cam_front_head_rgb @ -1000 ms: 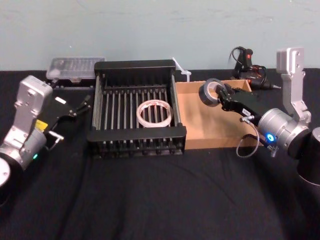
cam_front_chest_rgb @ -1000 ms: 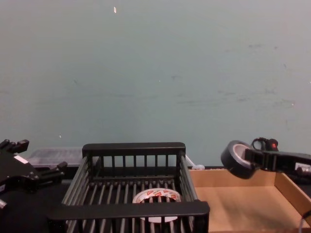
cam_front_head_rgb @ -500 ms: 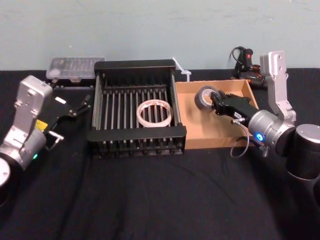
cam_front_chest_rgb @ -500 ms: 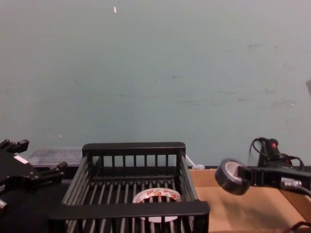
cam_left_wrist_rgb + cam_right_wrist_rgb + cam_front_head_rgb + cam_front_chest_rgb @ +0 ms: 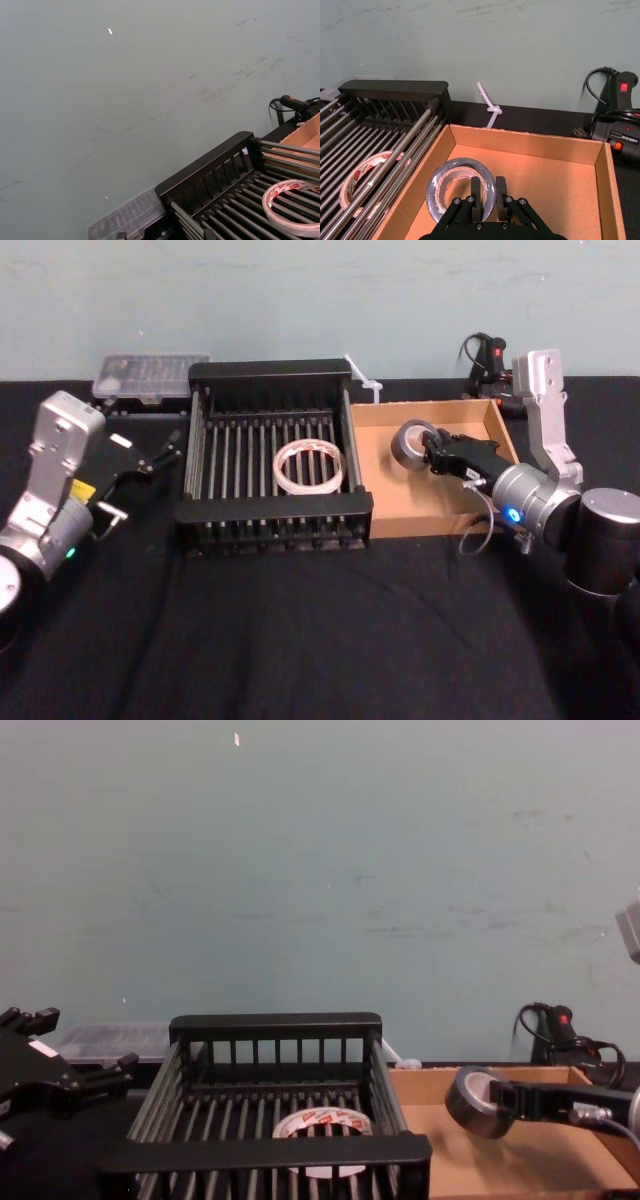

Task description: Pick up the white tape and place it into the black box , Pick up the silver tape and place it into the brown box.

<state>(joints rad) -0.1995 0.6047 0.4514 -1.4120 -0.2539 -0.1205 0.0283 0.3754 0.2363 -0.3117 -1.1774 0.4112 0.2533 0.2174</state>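
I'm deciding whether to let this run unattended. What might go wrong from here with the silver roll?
The right gripper pinches the silver tape by one wall, held on edge over the brown box. Released like this, it may roll or topple rather than lie flat. It also hangs near the wall beside the black box, so it might land against that wall. The left gripper sits clear, beside the basket.

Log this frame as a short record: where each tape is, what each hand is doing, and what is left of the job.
white tape: flat on the bars inside the black box
silver tape: gripped by its rim, held over the brown box, not released
right hand: shut on the silver tape
left hand: parked left of the black box, holding nothing
left to do: release the silver tape
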